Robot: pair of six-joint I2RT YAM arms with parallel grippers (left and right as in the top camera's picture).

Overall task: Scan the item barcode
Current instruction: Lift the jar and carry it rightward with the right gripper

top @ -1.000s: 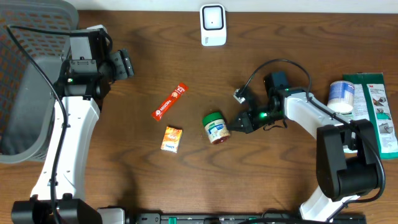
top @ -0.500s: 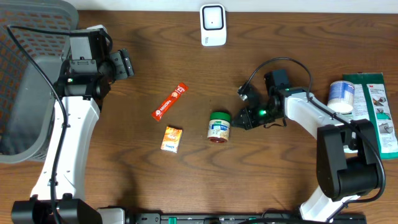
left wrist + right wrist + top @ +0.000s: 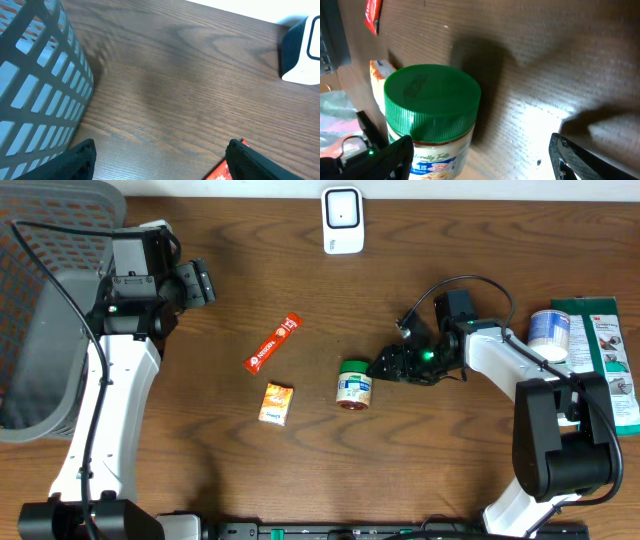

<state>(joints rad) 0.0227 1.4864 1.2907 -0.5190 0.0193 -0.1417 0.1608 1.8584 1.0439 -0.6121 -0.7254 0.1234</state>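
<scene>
Arms first: your left arm rises along the left side of the table (image 3: 300,470) in the overhead view, folded at its upper end, with the left gripper (image 3: 203,282) pointing right, next to the grey mesh basket (image 3: 40,330). Its fingers (image 3: 80,157) stand spread wide in the left wrist view, with bare wood and a red sachet's end between them; the basket wall fills that view's left side and the white scanner (image 3: 342,220) shows at its far right edge. Your right arm comes up from the lower right, bends at the elbow near the white tub (image 3: 548,335) and the green box (image 3: 610,360), then reaches left and low over the table. The right gripper (image 3: 383,366) sits just beside the jar (image 3: 352,384), at its green lid end. In the right wrist view the fingers (image 3: 572,160) are far apart, one at each lower corner. The jar stands close to the left finger, with wide open wood toward the right one, so nothing is pinched. You cannot tell from these views whether that left finger touches the label. The jar rests on the table near the middle, well apart from the scanner at the far edge. A red sachet (image 3: 273,343) and an orange packet (image 3: 277,403) lie to the jar's left.
</scene>
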